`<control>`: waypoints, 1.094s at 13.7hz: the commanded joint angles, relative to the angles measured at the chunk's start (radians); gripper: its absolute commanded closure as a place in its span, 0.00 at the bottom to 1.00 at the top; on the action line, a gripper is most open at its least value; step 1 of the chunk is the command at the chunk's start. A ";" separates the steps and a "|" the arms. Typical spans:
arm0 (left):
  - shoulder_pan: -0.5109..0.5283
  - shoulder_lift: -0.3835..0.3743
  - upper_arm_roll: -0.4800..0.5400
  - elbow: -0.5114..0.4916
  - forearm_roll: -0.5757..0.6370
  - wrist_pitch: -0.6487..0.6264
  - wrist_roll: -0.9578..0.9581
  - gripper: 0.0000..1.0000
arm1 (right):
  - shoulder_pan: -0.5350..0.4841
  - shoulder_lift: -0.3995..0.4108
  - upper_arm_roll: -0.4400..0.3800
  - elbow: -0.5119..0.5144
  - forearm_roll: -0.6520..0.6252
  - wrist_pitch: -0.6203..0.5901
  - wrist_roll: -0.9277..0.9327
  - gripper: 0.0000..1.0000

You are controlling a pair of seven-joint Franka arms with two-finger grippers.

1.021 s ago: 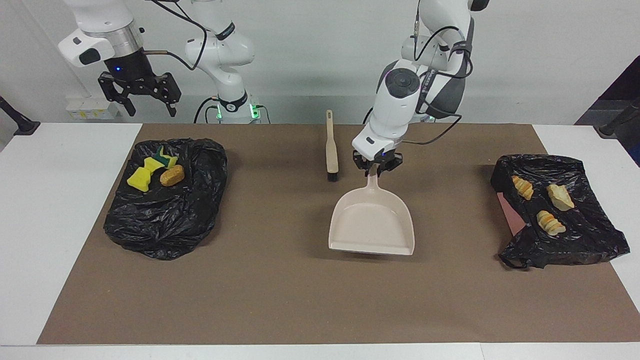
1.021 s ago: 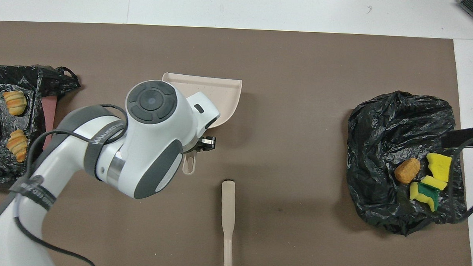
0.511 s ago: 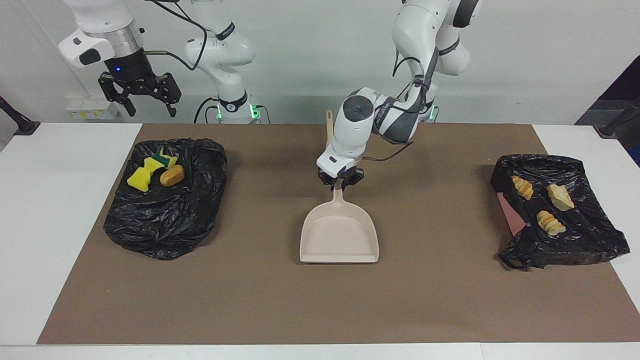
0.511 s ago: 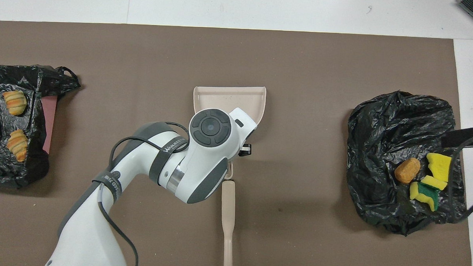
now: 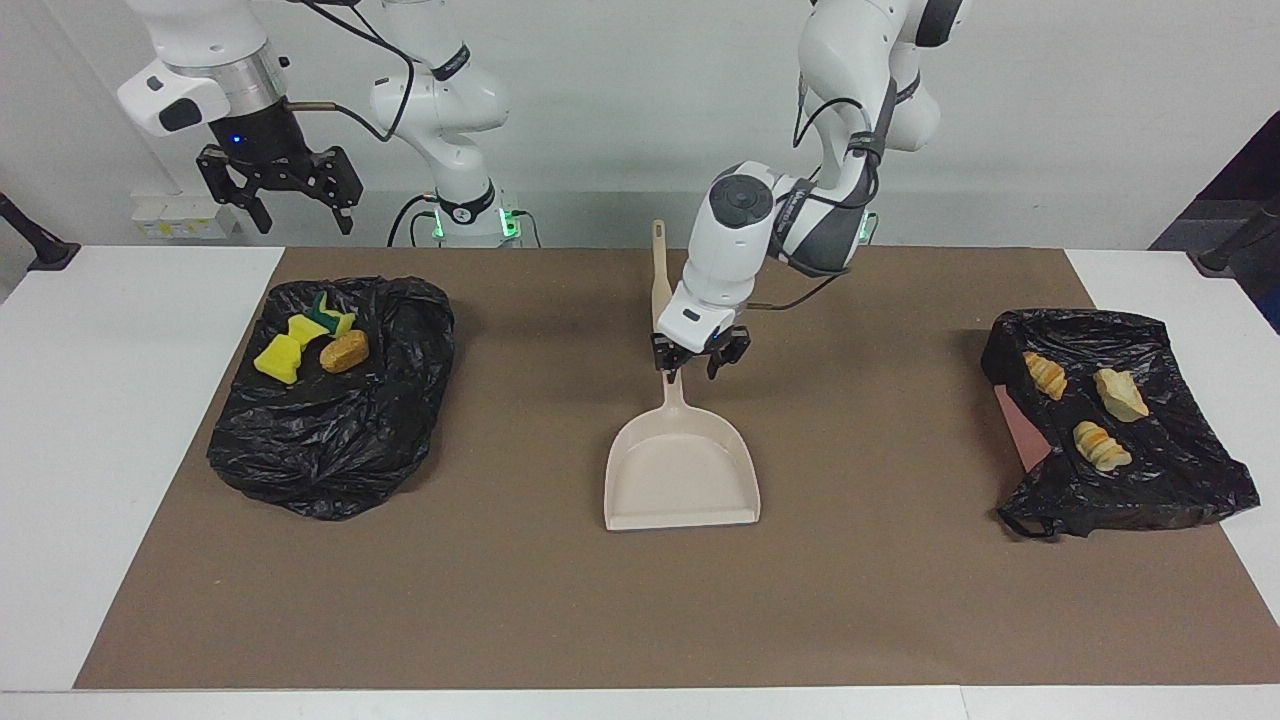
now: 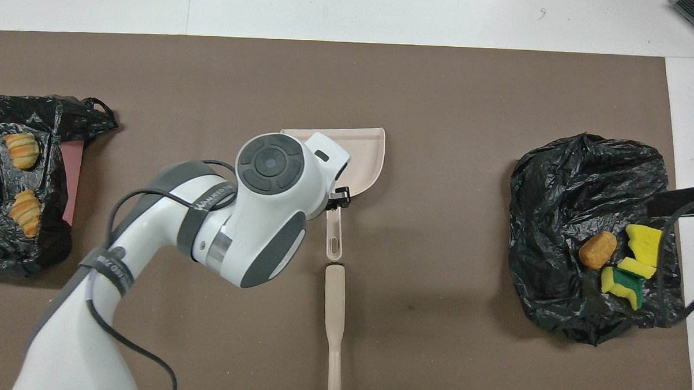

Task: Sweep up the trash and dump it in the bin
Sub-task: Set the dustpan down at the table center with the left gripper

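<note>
Facing view shows me the left gripper (image 5: 700, 366) just above the handle of the beige dustpan (image 5: 682, 472). Its fingers (image 5: 671, 364) are spread apart and released, with the handle end low between them. I cannot tell if they touch it. The dustpan lies flat on the brown mat (image 5: 560, 600) in the middle of the desk (image 5: 90, 480), and I see nothing in it. Its open mouth points away from the robots.

The beige brush (image 5: 661, 295) lies on the mat nearer to the robots than the dustpan, almost in line with the dustpan's handle. In the overhead view the brush tip sits just beside the handle end, with a small gap.

The right gripper (image 5: 280, 200) waits high in the air at the right arm's end of the desk, fingers wide open and holding nothing.

Below it a black bag (image 5: 335, 400) lies on the mat. On it I see the yellow sponge bits (image 5: 290, 348) and the brown lump (image 5: 344, 352), close together.

At the left arm's end lies another black bag (image 5: 1150, 470). Three pale crumbly chunks (image 5: 1100, 445) rest on top of it, a little apart from each other.
</note>
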 commanded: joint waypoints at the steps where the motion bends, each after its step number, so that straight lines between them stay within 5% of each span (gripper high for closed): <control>1: 0.090 -0.077 -0.006 0.010 0.010 -0.103 0.128 0.00 | 0.000 -0.017 0.000 -0.021 -0.013 0.009 -0.025 0.00; 10: 0.431 -0.221 0.005 0.064 -0.004 -0.316 0.660 0.00 | -0.001 -0.018 0.002 -0.033 -0.008 0.022 -0.022 0.00; 15: 0.463 -0.232 0.014 0.193 0.092 -0.518 0.687 0.00 | -0.001 -0.018 0.002 -0.032 -0.008 0.019 -0.023 0.00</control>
